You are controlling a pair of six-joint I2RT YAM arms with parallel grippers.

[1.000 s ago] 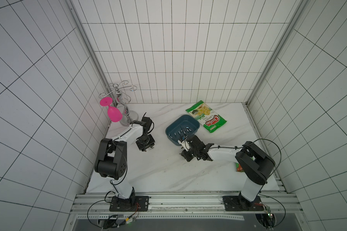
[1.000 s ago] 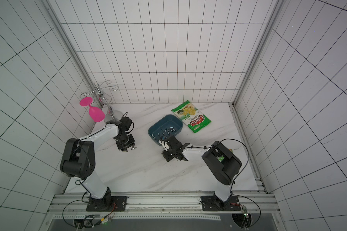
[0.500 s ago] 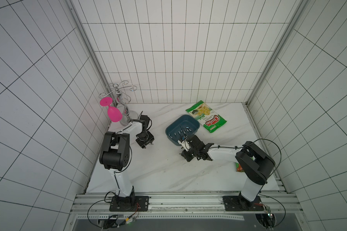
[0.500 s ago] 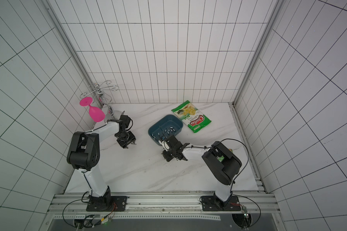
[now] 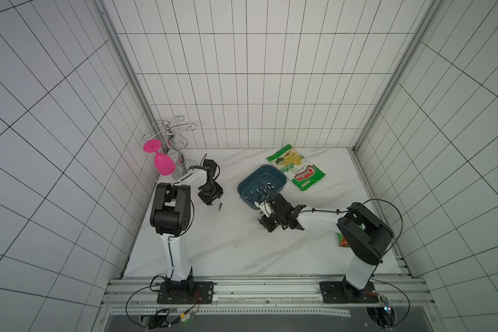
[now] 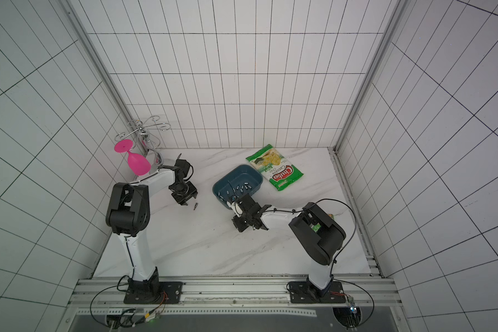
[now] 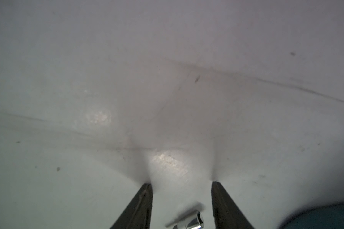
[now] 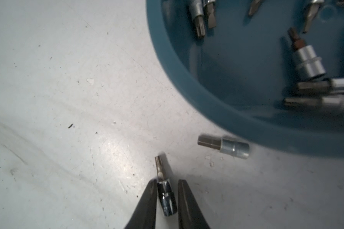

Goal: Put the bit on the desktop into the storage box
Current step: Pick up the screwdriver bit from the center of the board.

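**Both pincers low at the table, each with a bit near it**

In both top views the storage box (image 5: 270, 170) stands on the white table (image 5: 227, 244), just beside a green chips bag (image 5: 296, 169). Several bits (image 5: 260, 189) lie inside the box. The left pincer (image 5: 209, 202) is low over the table, near a wire rack (image 5: 170, 129) that carries a pink glass (image 5: 163, 166). A loose bit (image 6: 195, 205) lies on the table just beside this pincer. The right pincer (image 5: 266, 225) is low at the near corner of the box.

In the left wrist view the fingers (image 7: 143, 204) are spread. A blurred silver bit (image 7: 189, 221) lies on the table between them and touches neither.

In the right wrist view the fingers (image 8: 147, 204) stand close on both sides of a chrome bit (image 8: 166, 198). One finger seems to touch it and a thin gap shows at the other, so I cannot tell if it is pinched. A hex bit (image 8: 224, 146) lies on the table just beside the outer wall of the box.
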